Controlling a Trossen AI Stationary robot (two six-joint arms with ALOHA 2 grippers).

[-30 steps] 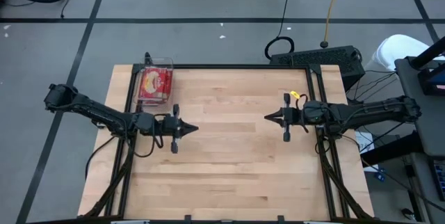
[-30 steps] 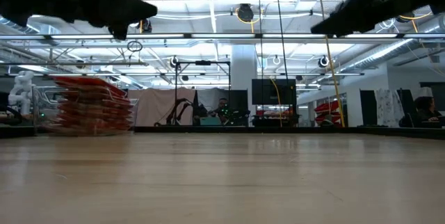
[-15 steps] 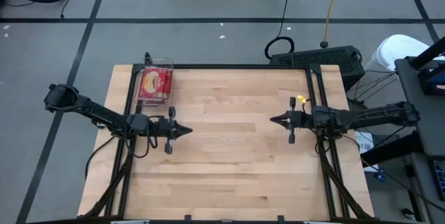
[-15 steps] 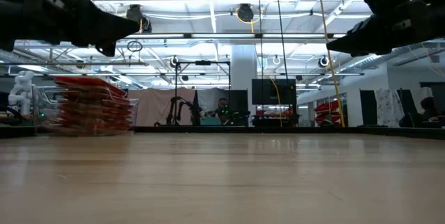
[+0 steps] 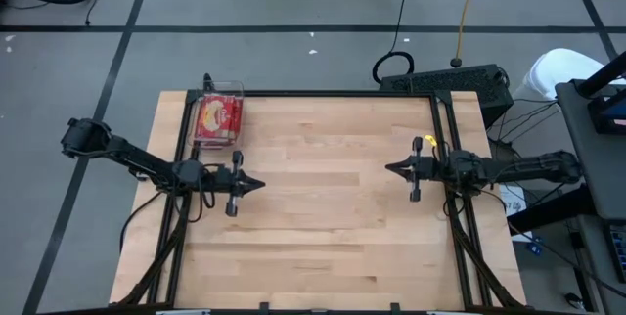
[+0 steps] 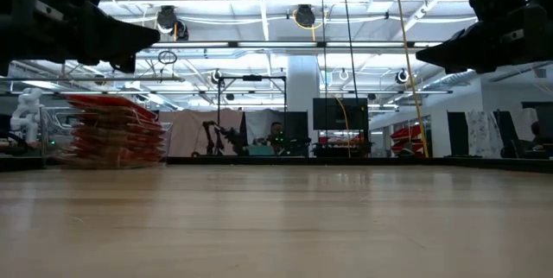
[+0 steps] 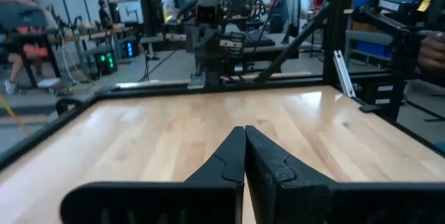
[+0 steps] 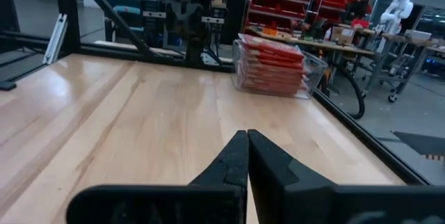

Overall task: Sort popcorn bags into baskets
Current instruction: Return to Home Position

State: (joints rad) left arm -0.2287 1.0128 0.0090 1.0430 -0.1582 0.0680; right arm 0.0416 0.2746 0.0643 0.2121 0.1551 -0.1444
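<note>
The red popcorn bags (image 5: 217, 117) lie stacked in a clear plastic basket (image 5: 239, 92) at the table's far left corner; they also show in the low view (image 6: 114, 131) and the right wrist view (image 8: 272, 65). My left gripper (image 5: 260, 184) hovers shut over the table's left part, near side of the basket, pointing level toward the right. My right gripper (image 5: 388, 168) hovers shut at the right, pointing level toward the left. Both are empty, as the wrist views show (image 7: 245, 135) (image 8: 247, 138).
Bare wooden tabletop (image 5: 323, 207) lies between the two grippers and toward the near edge. A black frame rail (image 5: 323, 93) runs along the far edge. Beyond the table are a black box with cables (image 5: 445, 82) and a workshop with people.
Both grippers have drawn back from the table's middle toward their own sides, the left toward the left edge and the right toward the right edge, and have sunk lower. Both stay shut. The bags and basket have not moved.
</note>
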